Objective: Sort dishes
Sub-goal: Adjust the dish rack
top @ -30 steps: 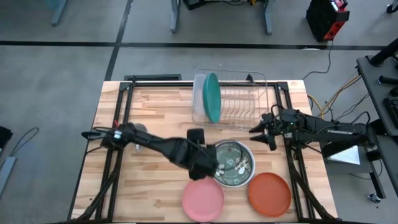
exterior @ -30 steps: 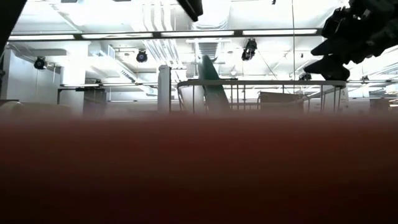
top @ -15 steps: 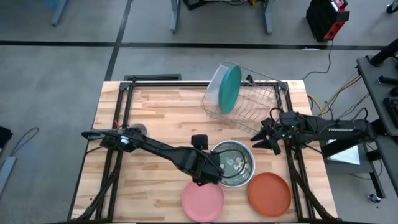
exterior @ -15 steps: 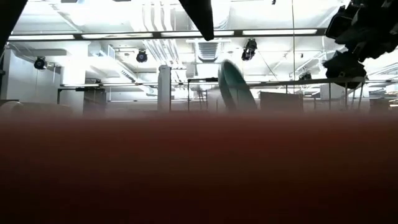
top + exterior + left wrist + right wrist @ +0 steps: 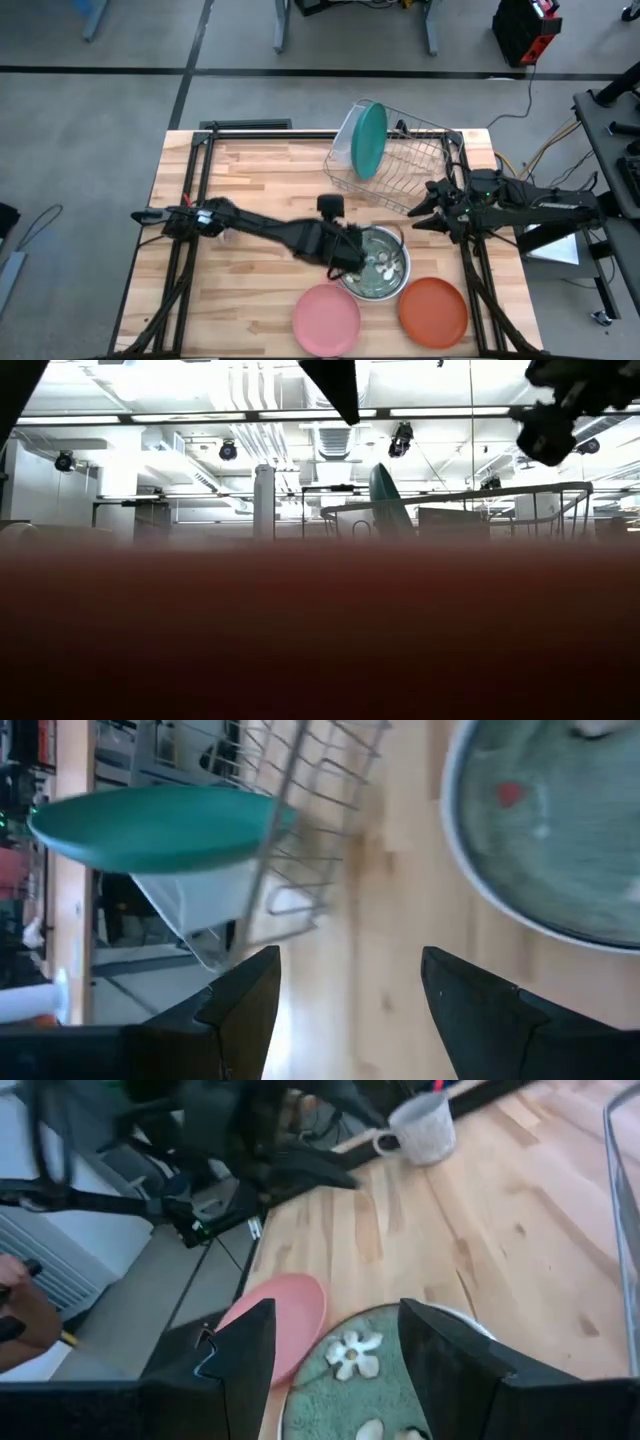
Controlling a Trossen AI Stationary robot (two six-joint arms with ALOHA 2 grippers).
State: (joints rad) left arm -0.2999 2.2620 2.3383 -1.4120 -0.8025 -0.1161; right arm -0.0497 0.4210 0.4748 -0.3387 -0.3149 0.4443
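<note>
We have the left gripper (image 5: 352, 258) hovering at the near rim of the green plate (image 5: 380, 264), fingers (image 5: 240, 1010) spread with nothing between them. Off to the side of that gripper sit the pink plate (image 5: 326, 318) and the orange-red plate (image 5: 433, 309), side by side at the table (image 5: 250, 190) edge. Ahead of it, the rack (image 5: 405, 165) sits skewed, the teal plate (image 5: 370, 140) standing on edge inside with a white plastic holder right behind it. The right gripper (image 5: 428, 208) hangs at the rack's near corner, fingers (image 5: 240, 1355) parted and empty, looking over the green plate toward the mug (image 5: 420, 1128).
</note>
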